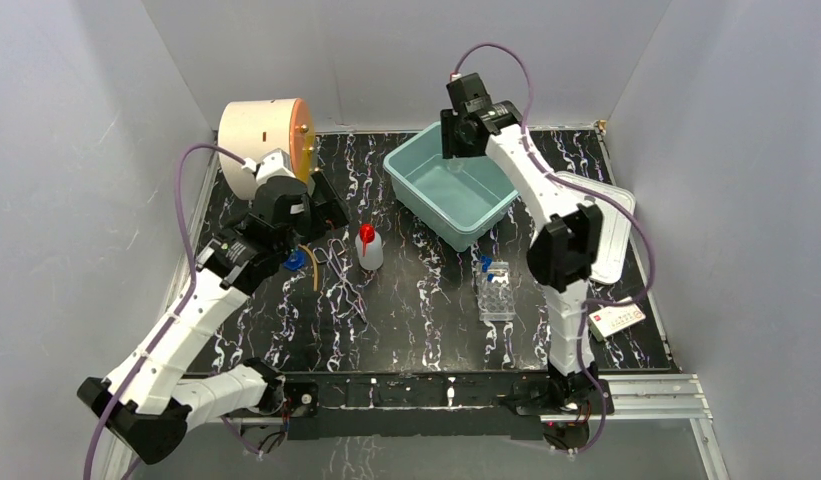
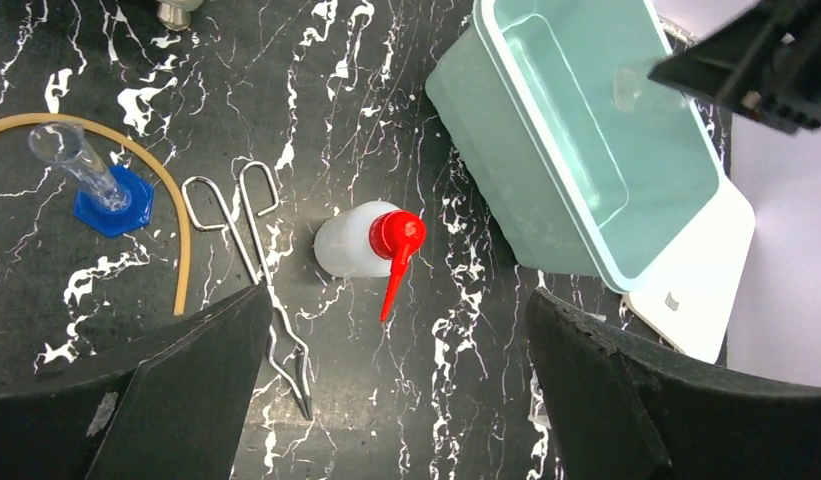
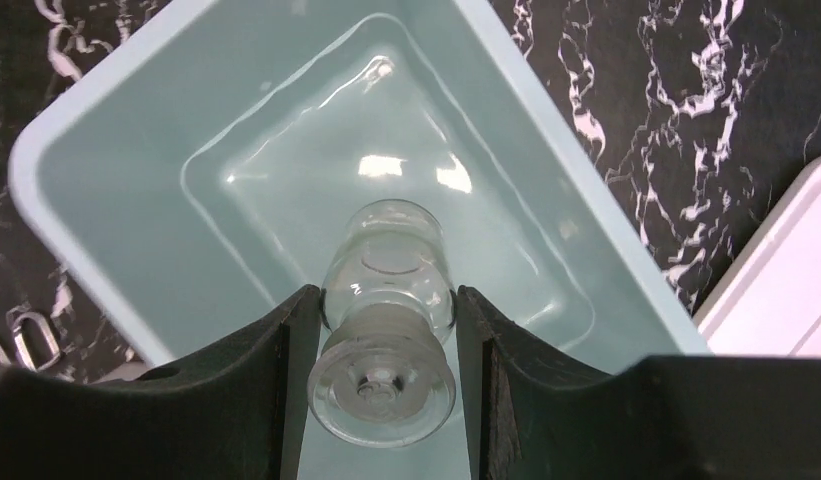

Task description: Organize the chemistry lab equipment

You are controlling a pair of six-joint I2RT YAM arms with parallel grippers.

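One clear glass vial with a flared neck is pinched across its body by the right gripper, whose jaws stand partly open at the vial's width. It hangs above the inside of a single pale teal plastic basin and does not touch the floor of it. The left gripper is spread wide and holds nothing. It hovers over one white squeeze bottle with a red nozzle.

At 9 o'clock from that bottle lie one pair of bent wire tongs, one curve of yellowish tubing and one blue hexagonal ring bearing a clear narrow cylinder.

The surface is a black tabletop with white marbling, enclosed by plain grey walls. In the top view the basin sits at 12 o'clock of the table and the bottle at 9. One clear tube rack, showing a blue cap, stands at 4 o'clock. One white lid lies at 3, one small white box with red marking at 4 by the edge, and one cream drum with an orange face at 10.
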